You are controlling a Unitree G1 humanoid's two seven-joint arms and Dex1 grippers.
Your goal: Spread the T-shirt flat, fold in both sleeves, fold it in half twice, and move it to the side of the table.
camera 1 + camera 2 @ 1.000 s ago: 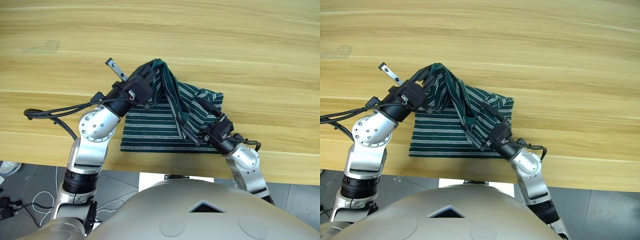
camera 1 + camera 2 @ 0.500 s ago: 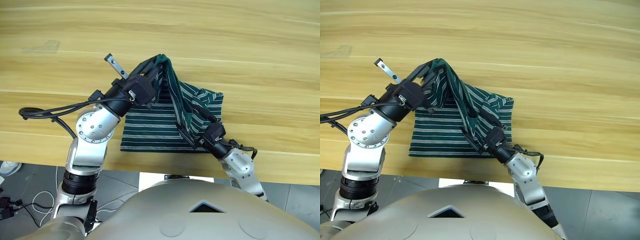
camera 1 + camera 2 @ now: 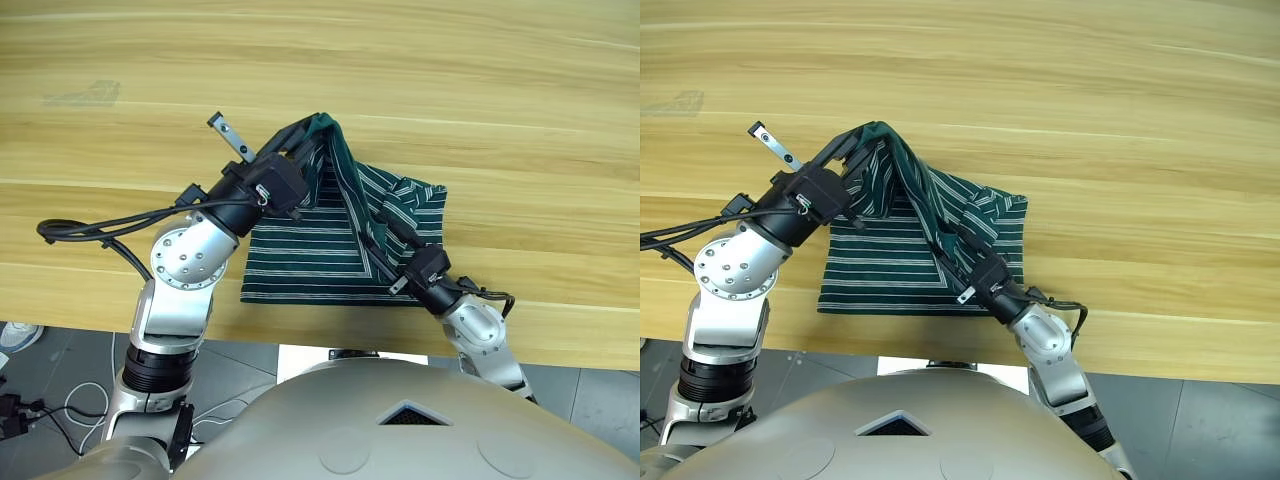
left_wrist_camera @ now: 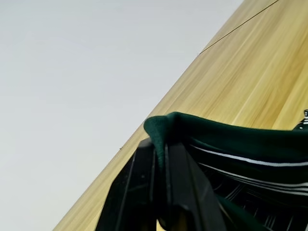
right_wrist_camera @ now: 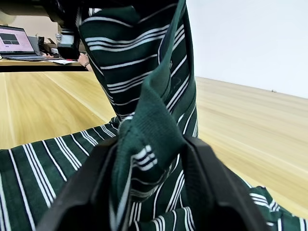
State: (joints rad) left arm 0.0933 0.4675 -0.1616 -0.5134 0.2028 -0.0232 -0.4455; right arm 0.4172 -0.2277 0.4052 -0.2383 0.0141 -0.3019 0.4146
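The left hand (image 3: 305, 140) pinches a raised peak of the dark green, white-striped T-shirt (image 3: 300, 258). The soft knit cloth lies partly folded near the front edge of the pale wood-grain worktop (image 3: 420, 70). The right hand (image 5: 151, 144) clamps a bunched, ribbed fold of it.

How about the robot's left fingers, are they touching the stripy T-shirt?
Touching. The left wrist view shows the left fingers shut on a green fold of the T-shirt, no gap between them.
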